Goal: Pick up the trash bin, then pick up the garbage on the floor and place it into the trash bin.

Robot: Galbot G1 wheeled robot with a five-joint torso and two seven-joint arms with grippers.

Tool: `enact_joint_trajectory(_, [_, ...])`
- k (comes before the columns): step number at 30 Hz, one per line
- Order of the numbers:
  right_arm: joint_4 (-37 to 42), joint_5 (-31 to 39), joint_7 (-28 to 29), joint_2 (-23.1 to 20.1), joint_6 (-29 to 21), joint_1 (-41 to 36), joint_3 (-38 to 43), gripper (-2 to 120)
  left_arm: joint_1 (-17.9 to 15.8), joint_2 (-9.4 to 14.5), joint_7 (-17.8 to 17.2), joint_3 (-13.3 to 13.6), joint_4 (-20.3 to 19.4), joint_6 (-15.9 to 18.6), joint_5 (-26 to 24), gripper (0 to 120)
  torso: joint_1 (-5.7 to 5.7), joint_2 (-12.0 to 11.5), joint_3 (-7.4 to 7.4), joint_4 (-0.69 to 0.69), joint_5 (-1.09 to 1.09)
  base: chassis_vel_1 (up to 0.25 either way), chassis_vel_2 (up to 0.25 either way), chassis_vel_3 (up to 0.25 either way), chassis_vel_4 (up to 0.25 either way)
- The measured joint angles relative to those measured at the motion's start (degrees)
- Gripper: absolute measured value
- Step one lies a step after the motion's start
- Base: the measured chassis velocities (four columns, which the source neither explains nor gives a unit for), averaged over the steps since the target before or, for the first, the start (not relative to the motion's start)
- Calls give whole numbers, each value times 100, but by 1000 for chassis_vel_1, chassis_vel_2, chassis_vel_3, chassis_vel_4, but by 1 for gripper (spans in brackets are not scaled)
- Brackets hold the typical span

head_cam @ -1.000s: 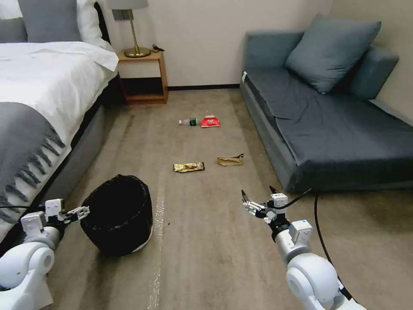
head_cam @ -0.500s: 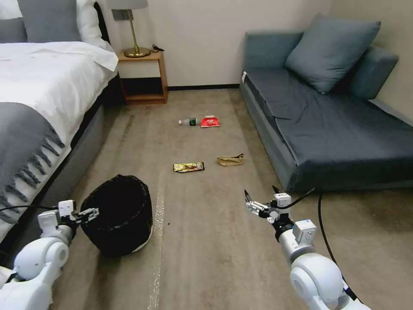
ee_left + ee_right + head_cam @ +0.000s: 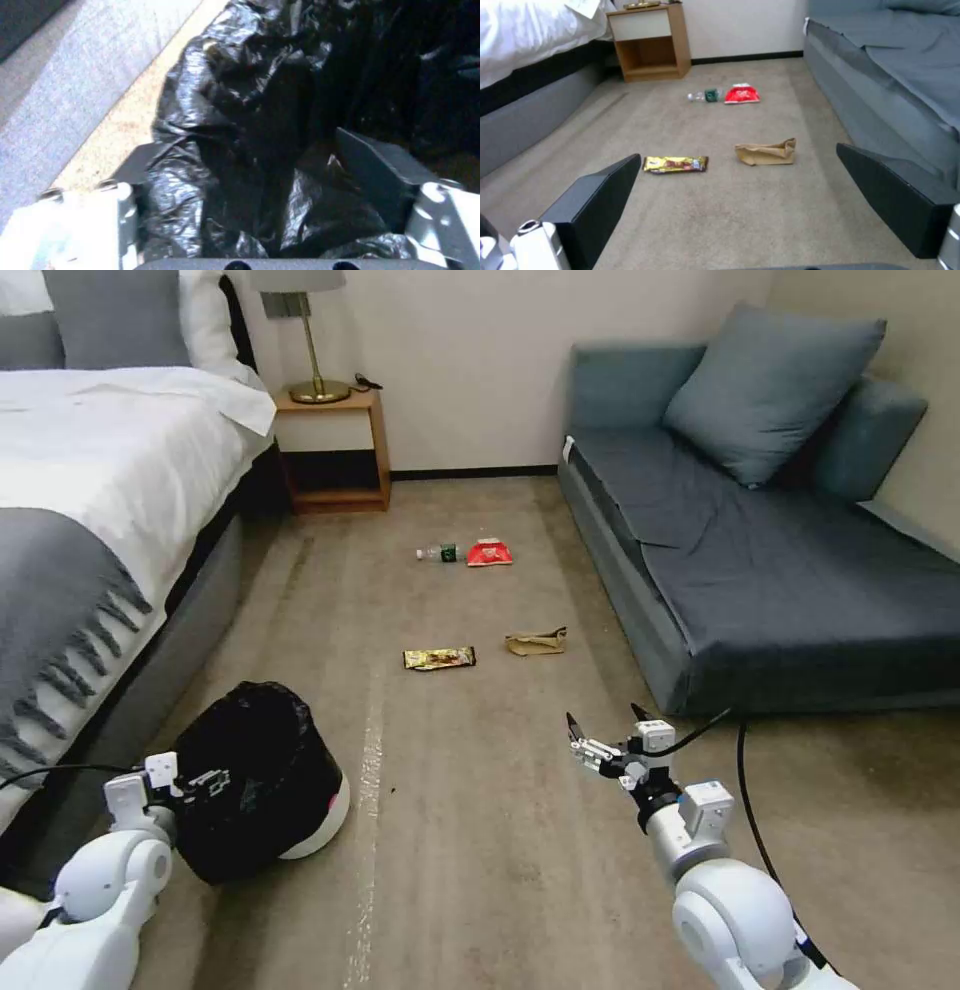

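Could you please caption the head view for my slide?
Left gripper is closing on the tilted trash bin at its rim; right gripper hovers open.

A beige carpeted floor (image 3: 480, 830) runs between a bed (image 3: 110, 510) along its left edge and a blue-grey sofa (image 3: 760, 570) along its right edge, with a wooden nightstand (image 3: 335, 445) in the far left corner. On it, near the far wall, a small clear bottle (image 3: 438, 553) lies just beside a red snack packet (image 3: 489, 553). Nearer the middle lie a gold-brown wrapper (image 3: 439, 657) and, apart from it toward the sofa, a crumpled brown paper bag (image 3: 536, 642). By the bed's edge the trash bin (image 3: 262, 775) is tilted, its white base toward the middle of the floor.
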Motion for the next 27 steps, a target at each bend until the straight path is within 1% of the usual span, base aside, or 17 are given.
enact_joint_trajectory(2, [-5,5,0,1,0,-12,-4,100,-4,-35,37,39,28,-32,51,65,0,1,0,1,3,0,0,0,0])
enact_joint_trajectory(3, [-5,5,0,1,0,-12,-4,100,-4,-35,37,39,28,-32,51,65,0,1,0,1,3,0,0,0,0])
enact_joint_trajectory(7, [-25,0,0,54,0,-31,-80,100,-22,-91,124,72,128,-142,88,46,-1,2,-1,1,1,0,0,0,0])
enact_joint_trajectory(8, [-25,0,0,54,0,-31,-80,100,-22,-91,124,72,128,-142,88,46,-1,2,-1,1,1,0,0,0,0])
enact_joint_trajectory(10, [-48,-8,0,79,-3,-24,-113,100,-25,-104,220,72,191,-253,139,36,0,1,-1,1,-5,0,0,0,0])
enact_joint_trajectory(11, [-53,-9,1,83,-3,-19,-117,100,-25,-105,279,69,204,-279,187,34,0,2,-1,1,-5,0,0,0,0])
enact_joint_trajectory(12, [-53,-9,1,83,-3,-19,-117,100,-25,-105,279,69,204,-279,187,34,0,2,-1,1,-5,0,0,0,0])
enact_joint_trajectory(14, [-66,-9,3,82,-5,-15,-124,100,-17,-109,435,23,241,-387,291,31,-1,1,0,-2,-12,0,0,0,0])
enact_joint_trajectory(16, [-72,-6,5,74,-6,-15,-131,100,27,-112,512,-21,243,-459,335,30,0,1,0,-3,-15,0,0,0,0])
enact_joint_trajectory(22, [-84,18,6,69,-6,-16,-145,100,84,-135,524,-63,243,-507,343,30,0,1,1,-3,-15,0,0,0,0])
enact_joint_trajectory(25, [-91,56,10,68,-6,3,-157,100,125,-237,502,-101,150,-553,341,27,0,0,1,-2,-15,0,0,0,0])
enact_joint_trajectory(27, [-91,64,10,66,-6,3,-158,100,132,-259,482,-107,124,-565,337,27,0,0,2,-2,-16,0,0,0,0])
